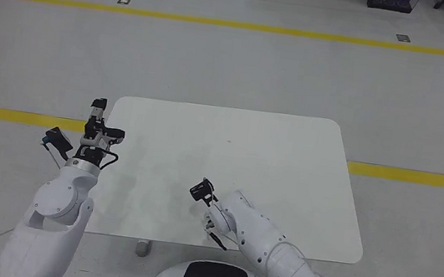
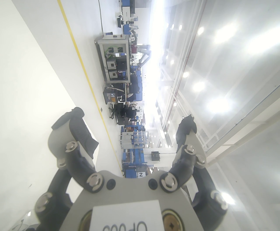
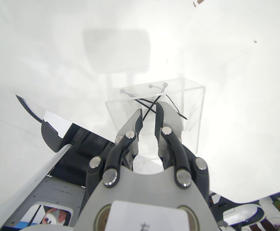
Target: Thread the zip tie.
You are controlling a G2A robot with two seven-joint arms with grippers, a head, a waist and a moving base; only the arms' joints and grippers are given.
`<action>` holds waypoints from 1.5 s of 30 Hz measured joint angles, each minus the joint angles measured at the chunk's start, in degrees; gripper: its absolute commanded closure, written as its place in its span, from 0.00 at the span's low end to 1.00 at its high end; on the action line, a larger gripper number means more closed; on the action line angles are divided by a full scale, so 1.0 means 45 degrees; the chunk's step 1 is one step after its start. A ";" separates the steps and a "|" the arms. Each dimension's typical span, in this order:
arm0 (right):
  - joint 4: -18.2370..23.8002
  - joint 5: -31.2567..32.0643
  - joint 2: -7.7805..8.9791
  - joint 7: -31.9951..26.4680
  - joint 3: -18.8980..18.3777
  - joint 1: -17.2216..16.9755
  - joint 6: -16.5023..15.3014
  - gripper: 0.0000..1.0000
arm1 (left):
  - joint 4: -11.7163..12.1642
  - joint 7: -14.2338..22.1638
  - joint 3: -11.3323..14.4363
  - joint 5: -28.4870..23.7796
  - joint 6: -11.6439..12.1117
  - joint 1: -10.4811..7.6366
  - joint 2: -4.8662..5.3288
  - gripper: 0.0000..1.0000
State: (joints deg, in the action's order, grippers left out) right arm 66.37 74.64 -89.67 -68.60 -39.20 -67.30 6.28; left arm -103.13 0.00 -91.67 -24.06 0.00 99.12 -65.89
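Observation:
Several black zip ties (image 3: 177, 110) lie crossed inside a small clear box (image 3: 192, 122) that stands on the white table (image 1: 286, 164) near its front edge. My right gripper (image 3: 149, 108) hangs just above the box's open top, pointing down into it. Its fingers stand only a narrow gap apart, and the crossing ties lie just beyond the tips, not clamped. In the top view the right gripper (image 1: 214, 232) is at the table's front middle. My left gripper (image 2: 131, 116) is held up at the table's left edge (image 1: 106, 121), wide open, with nothing in it.
The white table spreads bare behind and to the right of the box. Its front edge runs close in front of the box, with the robot's base beneath. A yellow floor line (image 1: 419, 176) passes beside the table.

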 measured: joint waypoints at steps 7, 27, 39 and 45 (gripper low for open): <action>-0.0327 -0.0287 -0.0075 -0.0312 -0.0058 0.0140 0.0011 0.82 | 0.0000 0.0000 0.0000 0.0000 0.0000 0.0000 0.0000 0.00; -0.0234 0.0397 -0.0127 0.0231 0.0028 0.0128 0.0043 0.82 | 0.0000 0.0000 0.0000 0.0000 0.0000 0.0000 0.0000 0.00; -0.0646 0.0261 -0.0144 0.0036 -0.0189 0.0210 -0.0164 0.83 | 0.0000 0.0000 0.0000 0.0000 0.0000 0.0000 0.0000 0.00; -0.0824 0.0169 -0.0221 0.0007 -0.0132 0.0311 -0.0162 0.87 | 0.0000 0.0000 0.0000 0.0000 0.0000 0.0000 0.0000 0.00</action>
State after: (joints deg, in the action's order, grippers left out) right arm 62.66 75.40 -90.66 -68.57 -39.79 -65.90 5.55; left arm -103.13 0.00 -91.67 -24.06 0.00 99.12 -65.89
